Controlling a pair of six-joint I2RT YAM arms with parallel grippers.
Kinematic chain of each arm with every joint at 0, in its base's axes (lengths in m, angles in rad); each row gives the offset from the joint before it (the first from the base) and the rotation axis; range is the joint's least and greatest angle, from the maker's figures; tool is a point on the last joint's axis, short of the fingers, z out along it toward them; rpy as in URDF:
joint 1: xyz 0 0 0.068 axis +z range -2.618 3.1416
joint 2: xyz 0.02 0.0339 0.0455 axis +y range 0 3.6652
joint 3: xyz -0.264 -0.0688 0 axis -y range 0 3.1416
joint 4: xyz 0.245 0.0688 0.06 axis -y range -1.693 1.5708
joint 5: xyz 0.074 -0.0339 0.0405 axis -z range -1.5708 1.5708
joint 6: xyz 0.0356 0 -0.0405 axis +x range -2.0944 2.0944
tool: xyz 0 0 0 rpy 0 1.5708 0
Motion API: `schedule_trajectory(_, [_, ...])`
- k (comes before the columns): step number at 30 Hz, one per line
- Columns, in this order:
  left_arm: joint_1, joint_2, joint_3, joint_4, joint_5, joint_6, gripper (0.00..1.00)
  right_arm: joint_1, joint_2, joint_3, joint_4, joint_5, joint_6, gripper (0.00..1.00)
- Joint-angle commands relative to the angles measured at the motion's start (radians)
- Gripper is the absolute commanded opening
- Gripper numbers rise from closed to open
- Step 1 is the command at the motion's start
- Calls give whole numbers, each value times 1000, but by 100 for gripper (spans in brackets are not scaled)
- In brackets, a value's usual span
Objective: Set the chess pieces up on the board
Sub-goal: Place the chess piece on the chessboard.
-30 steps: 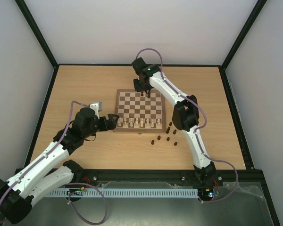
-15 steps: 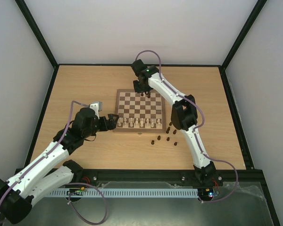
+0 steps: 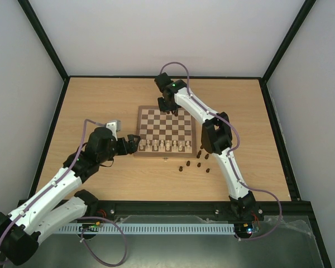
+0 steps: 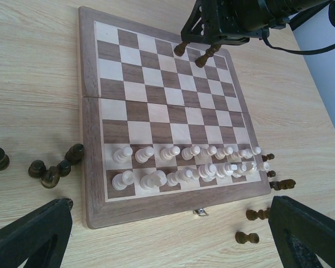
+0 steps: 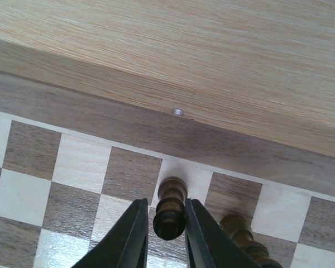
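Your right gripper (image 5: 166,207) pinches dark piece (image 5: 170,218) at far row of board (image 4: 92,111), second dark piece (image 5: 240,234) just beside; your left gripper (image 4: 167,223) spread wide near cream pieces (image 4: 184,167).

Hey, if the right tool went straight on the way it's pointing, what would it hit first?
The board. The right tool points down at its far edge row, so the dark piece it grips would land first, on a cream square. It may already be touching; depth is unclear.
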Motion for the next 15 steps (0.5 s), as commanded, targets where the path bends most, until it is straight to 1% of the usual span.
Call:
schedule_trajectory(1, [9,7,-7,29,10,13,99,-3,17,27,-32,9,-1,16])
schedule_trajectory(5, [10,8,-8,31,11,13,99,-3,15,28,-28,-3,-1,11])
schedule_trajectory(15, [15,10,-12,36,18,13,99,0,8,28,9,-58,0,10])
